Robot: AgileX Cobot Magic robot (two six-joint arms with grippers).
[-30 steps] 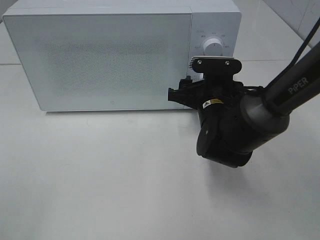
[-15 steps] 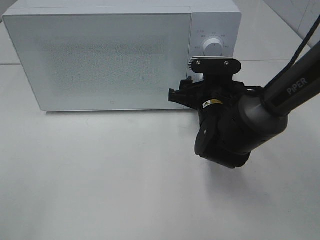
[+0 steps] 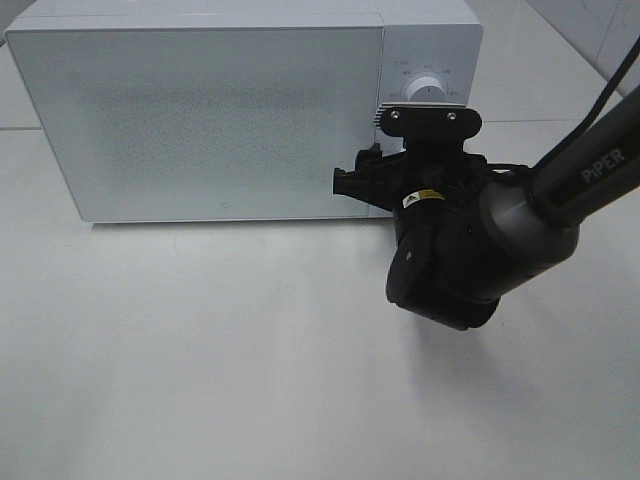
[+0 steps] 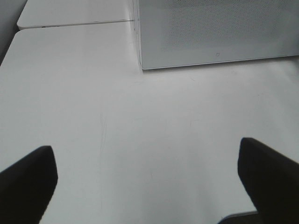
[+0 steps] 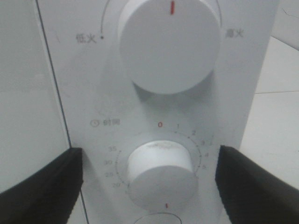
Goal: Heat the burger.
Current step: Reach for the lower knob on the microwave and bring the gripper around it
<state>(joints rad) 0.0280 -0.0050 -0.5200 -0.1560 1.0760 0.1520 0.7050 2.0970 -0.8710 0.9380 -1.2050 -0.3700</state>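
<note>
While hanging close before the smooth white control panel [image 5: 84, 93] of a boxy microwave [image 3: 230, 110], brackets the lower timer knob [image 5: 161, 175] with the right gripper [image 5: 149, 158]: jaws wide apart, black ribbed fingers [image 5: 42, 186] on either side of that stubby white cylinder, seemingly without touching it. Shows a larger round knob [image 5: 169, 44] above, matte white, flat-faced, with a short red tick near its rim. Faces a shut door [image 3: 200, 120], pale grey-white, with a fine dotted mesh across its flat pane. Rests squarely on a smooth white desk [image 3: 250, 380]. Holds the left gripper [image 4: 147, 172] over that desk in front of the microwave's lower corner, jaws likewise spread wide and gripping nothing, blunt dark fingers [image 4: 25, 184] at the edges of the wrist view. Cannot place the burger: out of sight in every view.
</note>
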